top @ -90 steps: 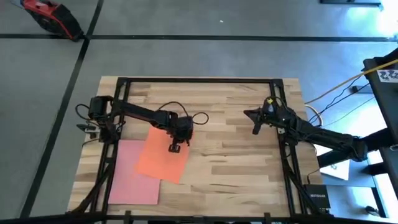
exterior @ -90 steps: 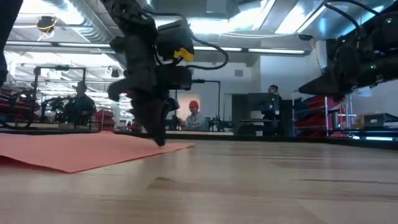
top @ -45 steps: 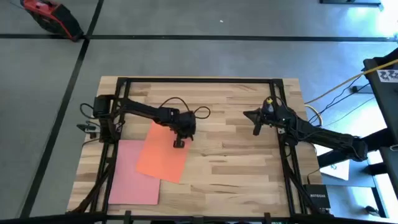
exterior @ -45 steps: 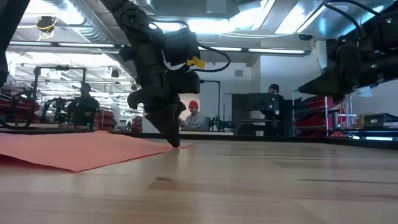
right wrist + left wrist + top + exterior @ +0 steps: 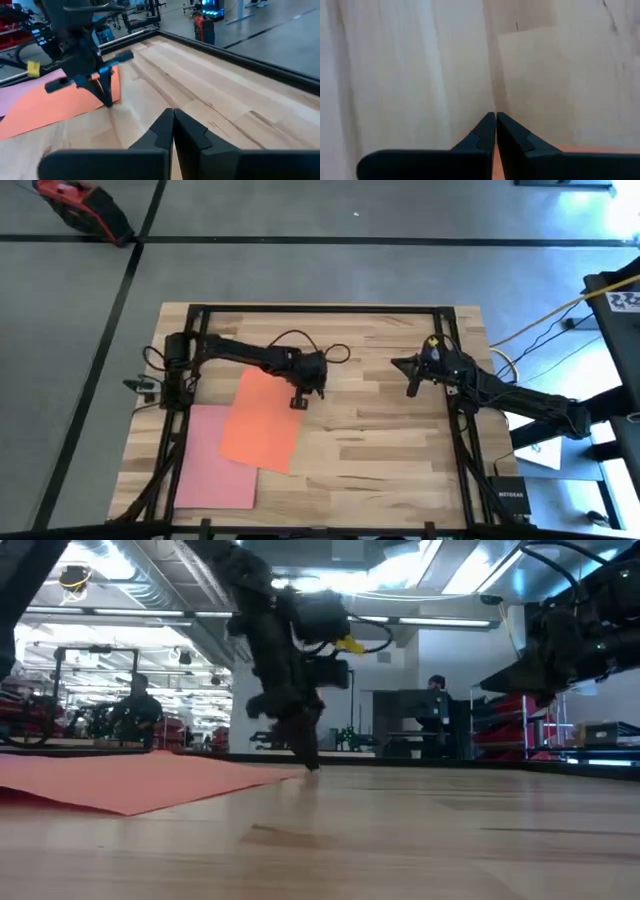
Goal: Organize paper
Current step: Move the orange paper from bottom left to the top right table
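An orange paper (image 5: 260, 420) lies flat on the table's left half. Its near left part overlaps a pink paper (image 5: 212, 468) by the near left corner. My left gripper (image 5: 298, 400) is shut, pointing down at the orange sheet's far right corner; the low view shows the left gripper (image 5: 312, 766) down at table level. In its wrist view the left gripper (image 5: 495, 116) is over bare wood, with orange paper (image 5: 580, 149) just behind the fingers. My right gripper (image 5: 410, 388) is shut and hangs clear above the table's right half, touching nothing. My left gripper comes from above, slanting, with its shut fingertips (image 5: 107, 102) down on the table surface at the orange sheet's far right corner (image 5: 296, 770). Whether the tips rest on the paper's edge or on the wood just beside it, I cannot tell. The sheet lies flat.
A black frame rail (image 5: 320, 308) runs round the table's edges. Bare wood (image 5: 370, 440) spreads from the middle to the right. The room behind holds racks and people, seen in the low view.
My left gripper has travelled over the orange sheet toward the table's far and right edges, from the sheet's middle right to its far right corner, staying shut and low. The right arm has kept still.
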